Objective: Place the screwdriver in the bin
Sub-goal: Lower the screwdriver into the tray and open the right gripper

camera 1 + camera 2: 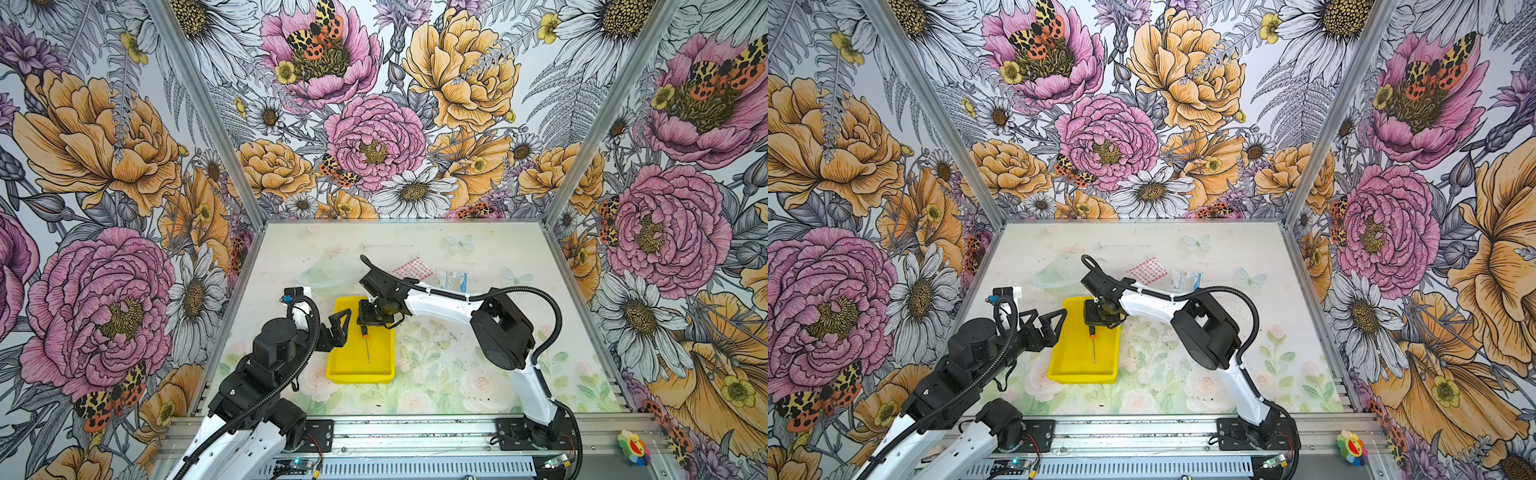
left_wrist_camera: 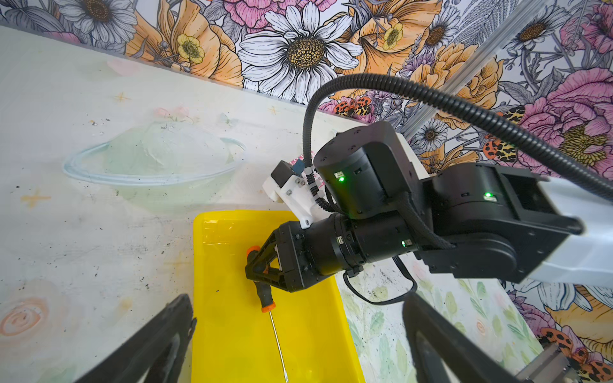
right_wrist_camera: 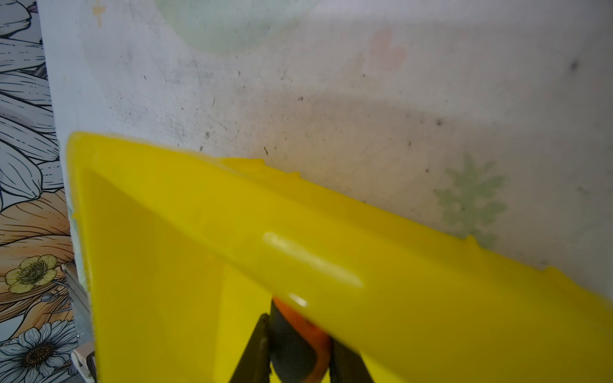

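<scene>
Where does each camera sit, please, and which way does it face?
Top views: high above the front, looking down at the table; left arm, right arm, open left gripper show.
Left wrist: on the left arm, facing the right gripper shut on the orange-and-black screwdriver over the shallow yellow plastic bin; own fingers frame it.
Right wrist: on the right arm, close to the bin's wall; own fingers pinch the handle.
Shared: all show bin and screwdriver.

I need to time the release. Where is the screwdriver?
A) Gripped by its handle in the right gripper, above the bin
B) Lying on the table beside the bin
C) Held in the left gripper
A: the right gripper is shut on the handle of the screwdriver, whose shaft extends over the bin.
</scene>
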Robot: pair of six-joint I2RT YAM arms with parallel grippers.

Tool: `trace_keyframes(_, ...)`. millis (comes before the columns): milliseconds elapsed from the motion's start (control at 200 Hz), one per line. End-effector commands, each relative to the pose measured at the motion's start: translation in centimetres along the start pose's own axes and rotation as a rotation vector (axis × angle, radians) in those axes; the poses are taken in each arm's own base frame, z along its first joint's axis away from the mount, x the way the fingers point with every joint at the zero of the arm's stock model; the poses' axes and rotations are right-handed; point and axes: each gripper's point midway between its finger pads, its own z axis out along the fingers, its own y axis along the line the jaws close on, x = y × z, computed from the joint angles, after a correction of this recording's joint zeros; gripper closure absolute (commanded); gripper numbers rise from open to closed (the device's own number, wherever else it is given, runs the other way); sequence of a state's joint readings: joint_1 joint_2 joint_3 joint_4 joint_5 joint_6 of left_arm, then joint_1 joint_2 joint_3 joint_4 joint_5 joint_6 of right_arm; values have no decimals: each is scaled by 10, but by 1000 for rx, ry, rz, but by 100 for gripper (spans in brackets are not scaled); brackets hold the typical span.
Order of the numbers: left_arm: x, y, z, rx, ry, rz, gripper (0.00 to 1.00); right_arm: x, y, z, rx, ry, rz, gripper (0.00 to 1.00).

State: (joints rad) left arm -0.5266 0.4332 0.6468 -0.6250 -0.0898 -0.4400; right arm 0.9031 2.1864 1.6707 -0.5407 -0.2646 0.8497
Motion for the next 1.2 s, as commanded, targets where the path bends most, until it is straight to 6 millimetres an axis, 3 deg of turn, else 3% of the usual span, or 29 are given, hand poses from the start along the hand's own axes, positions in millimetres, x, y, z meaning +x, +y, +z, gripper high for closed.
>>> trace_keyframes(0,0,8,-1,-36,-12,-14,1,4,-7,15,27,7,14,84)
trace_keyframes(676,-2,13,-2,-59,-37,-25,1,4,8,10,28,-25,-49,68)
trace_keyframes(991,-8,20,-7,-92,-77,-14,1,-3,24,-7,-3,-59,-97,63)
trace_keyframes(1196,-15,33,-7,-167,-112,-8,1,-9,39,-32,-31,-102,-178,61)
